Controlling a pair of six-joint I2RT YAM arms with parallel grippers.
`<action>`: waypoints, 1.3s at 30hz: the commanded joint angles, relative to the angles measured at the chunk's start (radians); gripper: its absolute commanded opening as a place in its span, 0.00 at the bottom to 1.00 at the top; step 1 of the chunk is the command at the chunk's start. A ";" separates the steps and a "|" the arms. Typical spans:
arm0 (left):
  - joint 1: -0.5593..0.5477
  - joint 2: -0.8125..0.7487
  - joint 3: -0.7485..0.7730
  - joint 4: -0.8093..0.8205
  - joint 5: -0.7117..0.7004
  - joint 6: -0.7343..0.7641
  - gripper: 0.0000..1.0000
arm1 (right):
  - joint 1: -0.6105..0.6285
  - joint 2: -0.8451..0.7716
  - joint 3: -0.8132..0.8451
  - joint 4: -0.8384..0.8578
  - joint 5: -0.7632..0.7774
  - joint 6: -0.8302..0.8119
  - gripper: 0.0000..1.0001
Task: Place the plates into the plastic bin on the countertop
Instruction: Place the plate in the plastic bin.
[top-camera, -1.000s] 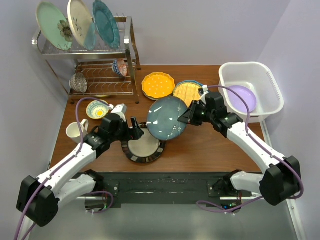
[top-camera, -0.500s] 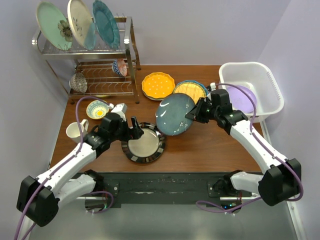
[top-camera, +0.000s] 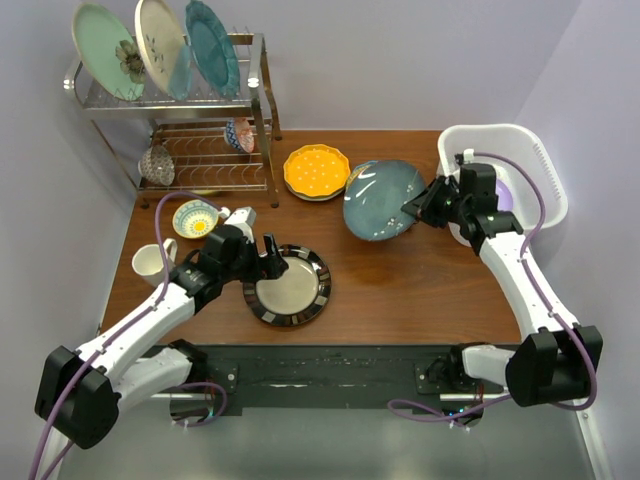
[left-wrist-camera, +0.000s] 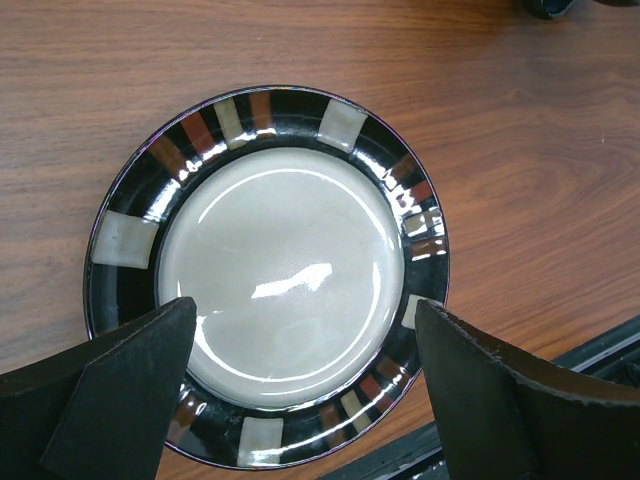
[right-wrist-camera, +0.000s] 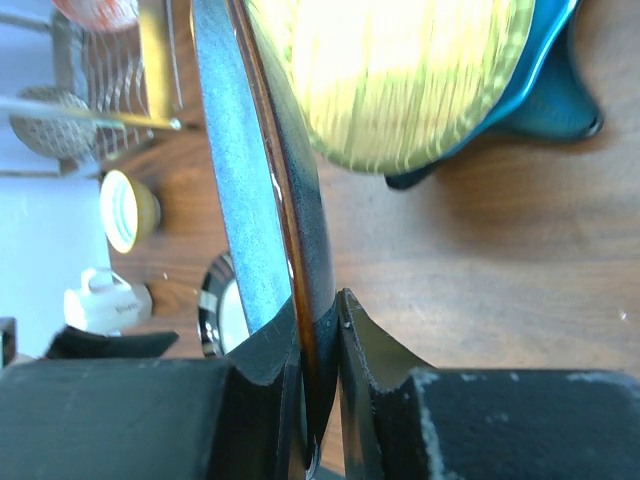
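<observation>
Overhead and wrist views of a brown wooden counter (top-camera: 400, 290) with two arms.

**Right arm.** The right end effector (top-camera: 413, 207) is clenched on the right-hand rim of a round, glossy slate-blue plate with a brown edge (top-camera: 383, 200). The plate hangs tilted, its face turned partly upward. It lies between a yellow scalloped plate (top-camera: 317, 171) and a white rectangular plastic bin with rounded corners (top-camera: 525, 140), outside the bin and close to its left wall. In the right wrist view the plate is seen edge-on, its rim pinched between the two dark fingers (right-wrist-camera: 372, 345). Beyond it a yellow gridded plate with a blue rim (right-wrist-camera: 400, 70) rests on a blue star-shaped plate (right-wrist-camera: 562, 100), both on the counter.

**Bin.** It stands at the far right corner of the counter. A plain lilac plate (top-camera: 506, 198) lies inside, partly hidden by the right arm.

**Left arm.** The left end effector (top-camera: 269, 263) is released, its jaws spread wide. It sits over the left edge of a round plate with a dark patterned rim and grey centre (top-camera: 291, 286), which lies flat near the front of the counter. The left wrist view shows both fingers above this plate, not touching it.

**Surroundings.** A chrome wire two-tier rack (top-camera: 210, 100) stands at the far left.
</observation>
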 joint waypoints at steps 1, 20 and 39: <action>-0.005 -0.011 0.024 0.038 0.002 0.022 0.95 | -0.030 -0.015 0.103 0.107 -0.105 0.001 0.00; -0.005 0.000 0.024 0.032 -0.001 0.030 0.95 | -0.223 0.008 0.091 0.159 -0.249 0.031 0.00; -0.005 0.001 0.000 0.033 0.002 0.025 0.95 | -0.446 0.053 0.103 0.220 -0.355 0.076 0.00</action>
